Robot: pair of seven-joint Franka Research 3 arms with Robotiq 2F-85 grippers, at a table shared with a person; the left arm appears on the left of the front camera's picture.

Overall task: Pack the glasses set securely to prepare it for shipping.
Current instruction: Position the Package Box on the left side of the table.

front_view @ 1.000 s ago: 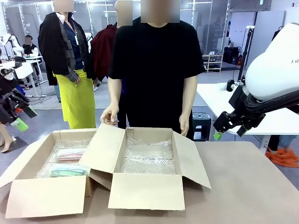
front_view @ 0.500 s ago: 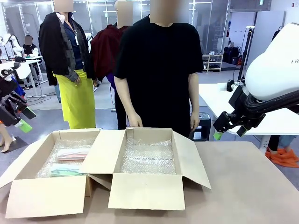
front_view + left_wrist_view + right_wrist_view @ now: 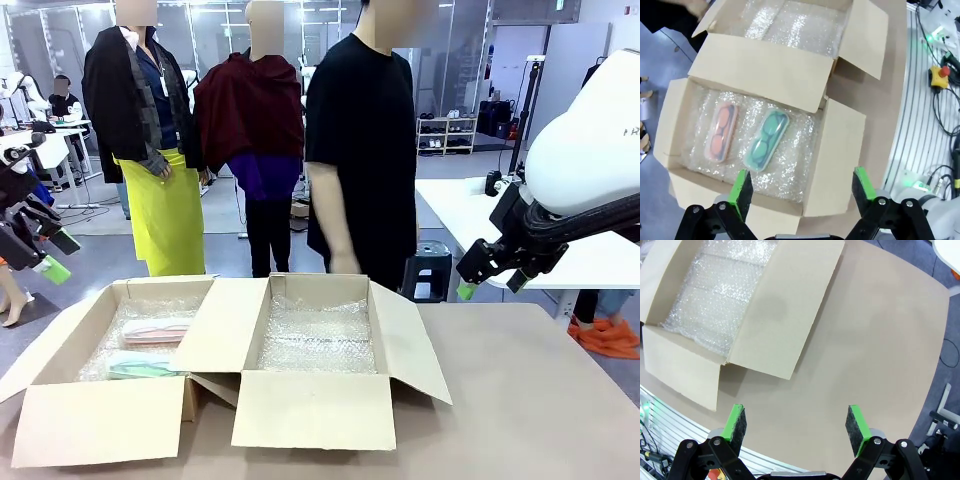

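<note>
Pink case (image 3: 721, 133), mint green case (image 3: 766, 140), tan cardboard boxes (image 3: 771, 75), clear glinting bubble wrap (image 3: 792, 165), brown table (image 3: 875, 335)

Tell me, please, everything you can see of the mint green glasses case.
The mint green case is a small oblong with rounded ends, translucent, so the dark glasses inside show through. It looks closed and lies flat on the bubble wrap lining the left box, beside the pink case without touching it. No gripper or hand is on it.
</note>
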